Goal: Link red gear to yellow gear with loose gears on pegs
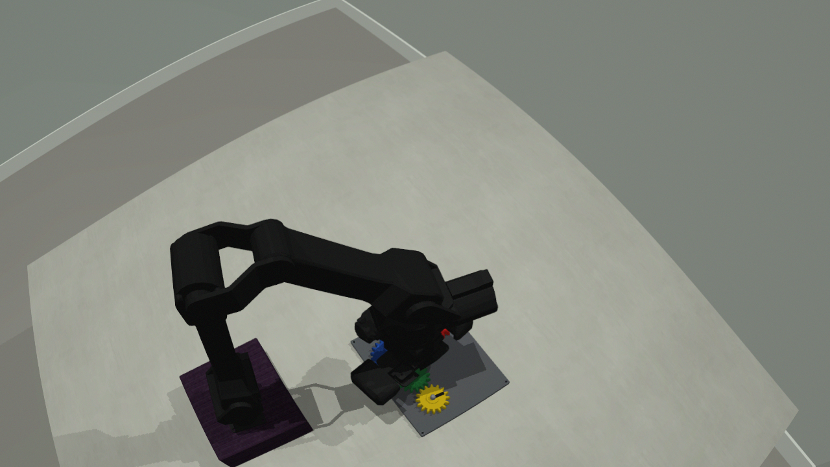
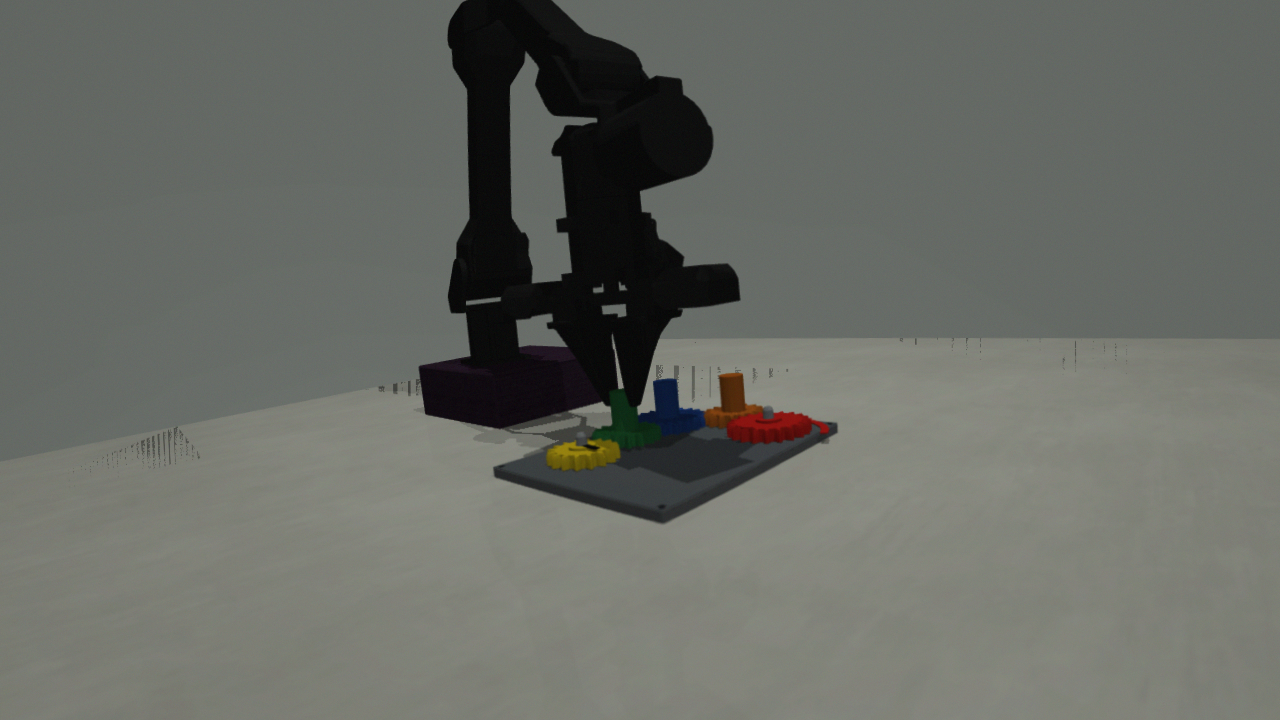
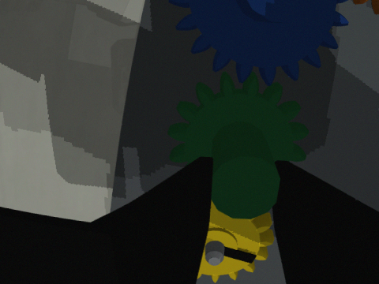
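My gripper [image 2: 623, 401] [image 3: 242, 173] is shut on the upright handle of the green gear [image 2: 625, 435] [image 3: 241, 106] [image 1: 419, 380]. The green gear is low at the grey board [image 2: 662, 488] [image 1: 475, 383], between the yellow gear [image 1: 432, 401] [image 2: 582, 454] [image 3: 237, 237] with its black stripe and the blue gear [image 2: 671, 419] [image 3: 268, 43] [image 1: 378, 351]. The blue gear stands on the board with its handle up. The orange gear [image 2: 732, 413] stands beyond it, beside the red gear [image 2: 768, 428] [image 1: 445, 333]. The peg under the green gear is hidden; I cannot tell whether it sits fully flat.
The red arrow [image 2: 819, 427] lies beside the red gear at the board's far corner. The arm's dark purple base block [image 1: 203, 383] [image 2: 501, 391] stands on the table near the board. In the top view the arm hides the orange gear and much of the blue and red gears.
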### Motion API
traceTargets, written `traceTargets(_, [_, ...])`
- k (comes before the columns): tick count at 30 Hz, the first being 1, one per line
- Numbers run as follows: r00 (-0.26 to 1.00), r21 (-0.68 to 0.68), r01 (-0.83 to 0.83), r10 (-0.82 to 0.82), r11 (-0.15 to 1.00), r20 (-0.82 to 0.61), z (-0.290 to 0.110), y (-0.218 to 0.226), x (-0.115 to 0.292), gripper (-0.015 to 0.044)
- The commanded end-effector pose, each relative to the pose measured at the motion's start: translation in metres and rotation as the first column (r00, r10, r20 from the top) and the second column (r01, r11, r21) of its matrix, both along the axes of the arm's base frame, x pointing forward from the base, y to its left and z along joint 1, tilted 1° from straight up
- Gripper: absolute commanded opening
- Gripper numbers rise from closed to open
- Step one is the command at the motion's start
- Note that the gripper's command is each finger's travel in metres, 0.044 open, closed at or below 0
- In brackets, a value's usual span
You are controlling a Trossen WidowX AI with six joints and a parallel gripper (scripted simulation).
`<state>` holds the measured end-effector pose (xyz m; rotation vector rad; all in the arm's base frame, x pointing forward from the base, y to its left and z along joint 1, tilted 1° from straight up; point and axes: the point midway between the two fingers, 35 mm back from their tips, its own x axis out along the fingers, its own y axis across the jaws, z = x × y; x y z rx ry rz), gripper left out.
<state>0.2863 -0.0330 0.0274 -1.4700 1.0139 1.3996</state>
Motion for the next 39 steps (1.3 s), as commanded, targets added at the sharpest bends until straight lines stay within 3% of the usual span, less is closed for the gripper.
traceTargets(1, [0.999,0.001,0.037,-0.037,0.999,0.002,-0.001,0.000,0.001,0.0000])
traceTargets(3, [0.998,0.002,0.068,-0.068,0.998,0.002,-0.002,0.000,0.001,0.0000])
traceTargets(9, [0.992,0.005,0.129,-0.129,0.992,0.002,0.001,0.001,0.000,0.0140])
traceTargets(21, [0.985,0.007,0.171,-0.171,0.985,0.002,0.048,0.001,-0.002,0.0140])
traceTargets(22, [0.986,0.008,0.164,-0.164,0.986,-0.002,0.041,0.001,-0.002,0.0166])
traceTargets(26, [0.986,0.008,0.164,-0.164,0.986,-0.002,0.085,0.002,-0.008,0.0271])
traceTargets(32, [0.986,0.008,0.164,-0.164,0.986,-0.002,0.088,0.002,-0.009,0.0429])
traceTargets(39, [0.986,0.008,0.164,-0.164,0.986,-0.002,0.088,0.002,-0.009,0.0440])
